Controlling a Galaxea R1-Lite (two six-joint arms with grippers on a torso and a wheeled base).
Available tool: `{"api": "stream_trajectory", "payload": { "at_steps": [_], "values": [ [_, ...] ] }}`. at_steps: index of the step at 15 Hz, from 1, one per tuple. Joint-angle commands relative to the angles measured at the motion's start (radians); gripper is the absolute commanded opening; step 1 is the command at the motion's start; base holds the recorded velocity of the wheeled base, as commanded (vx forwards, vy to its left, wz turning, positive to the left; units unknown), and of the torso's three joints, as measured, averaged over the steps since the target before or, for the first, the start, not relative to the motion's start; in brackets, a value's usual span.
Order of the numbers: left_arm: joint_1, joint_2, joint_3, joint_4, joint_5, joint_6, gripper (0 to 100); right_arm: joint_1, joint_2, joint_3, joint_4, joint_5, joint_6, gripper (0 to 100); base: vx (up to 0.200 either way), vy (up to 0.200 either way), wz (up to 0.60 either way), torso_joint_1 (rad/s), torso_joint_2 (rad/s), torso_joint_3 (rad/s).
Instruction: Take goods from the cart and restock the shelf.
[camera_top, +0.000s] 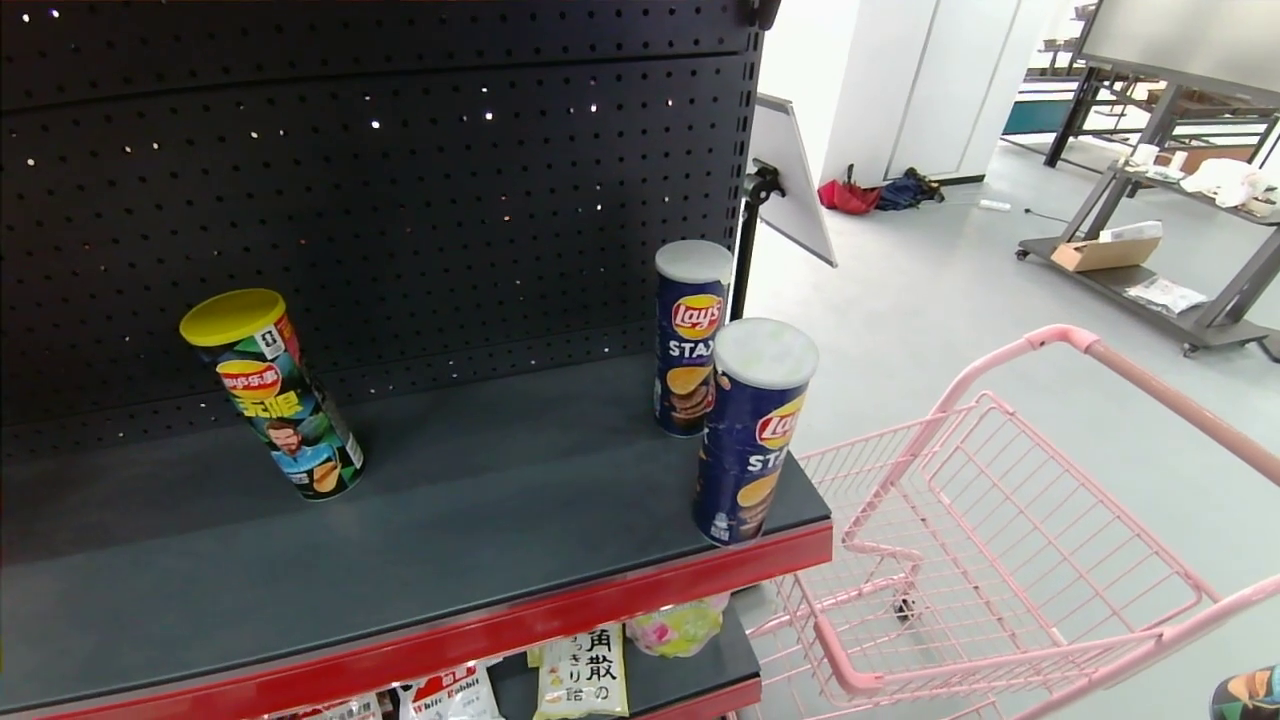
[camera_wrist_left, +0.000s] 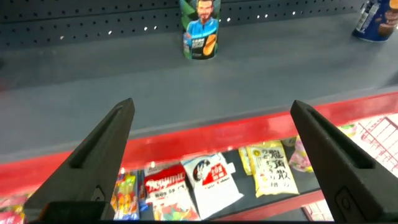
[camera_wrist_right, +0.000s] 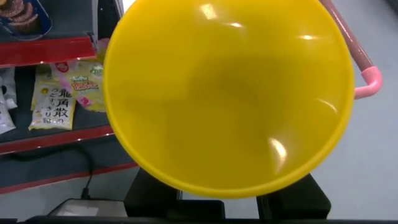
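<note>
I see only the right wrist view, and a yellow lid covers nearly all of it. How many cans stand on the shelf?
Observer: Three, besides your held can: a yellow-lid can at the left, a rear blue can and a front blue can at the right.
Operator: Is the left gripper free?
Observer: Yes. The left gripper has open jaws, nothing between them.
Operator: Where exactly is the front blue can?
Observer: At the shelf's front right corner, close to the red edge.
</note>
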Motion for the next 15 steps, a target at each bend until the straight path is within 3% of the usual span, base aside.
{"api": "stream_trajectory", "payload": {
  "at_steps": [1, 5, 11, 15],
  "values": [
    [0.000, 0.000, 0.000, -0.001, 0.000, 0.000, 100, 0.001, -0.008, 0.007, 0.000, 0.000, -0.002, 0, 0.000, 0.000, 0.00, 0.000, 0.00, 0.000],
    [0.000, 0.000, 0.000, -0.001, 0.000, -0.002, 100, 0.001, -0.007, 0.008, 0.000, 0.000, -0.013, 0, 0.000, 0.000, 0.00, 0.000, 0.00, 0.000],
    [0.000, 0.000, 0.000, -0.001, 0.000, -0.002, 100, 0.001, -0.024, 0.027, 0.000, 0.000, -0.013, 0, 0.000, 0.000, 0.60, 0.011, 0.00, -0.001],
    [0.000, 0.000, 0.000, -0.001, 0.000, -0.002, 100, 0.001, -0.056, 0.056, 0.000, 0.003, -0.011, 0, 0.000, 0.000, 0.00, 0.000, 0.00, 0.000]
  ]
}}
